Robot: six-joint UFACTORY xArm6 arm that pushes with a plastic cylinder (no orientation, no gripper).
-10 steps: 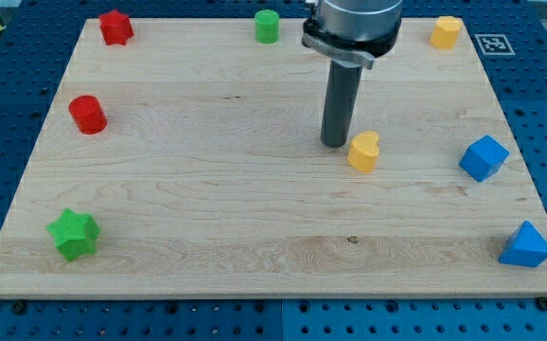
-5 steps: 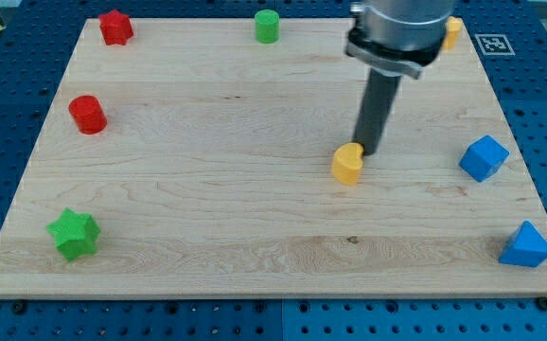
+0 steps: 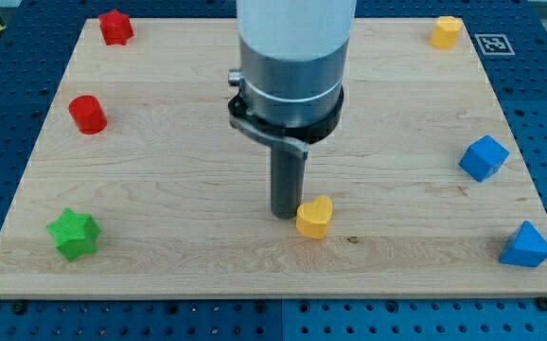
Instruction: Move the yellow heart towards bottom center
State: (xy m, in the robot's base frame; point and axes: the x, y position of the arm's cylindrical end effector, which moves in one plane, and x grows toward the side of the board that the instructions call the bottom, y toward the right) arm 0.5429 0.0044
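Note:
The yellow heart (image 3: 314,217) lies on the wooden board (image 3: 160,189), a little right of the middle and near the view's bottom. My tip (image 3: 285,214) rests on the board just to the heart's left, touching or almost touching it. The arm's wide grey body rises above the tip and hides the top middle of the board.
A red star-like block (image 3: 115,26) is at the top left and a red cylinder (image 3: 88,114) at the left. A green star (image 3: 74,234) is at the bottom left. Another yellow block (image 3: 446,31) is at the top right. A blue cube (image 3: 484,157) and a blue triangular block (image 3: 525,245) are at the right.
The yellow heart has moved down and left, from the board's middle right to near the bottom centre. My tip followed it down and now stands on its left side. The arm now hides the green cylinder.

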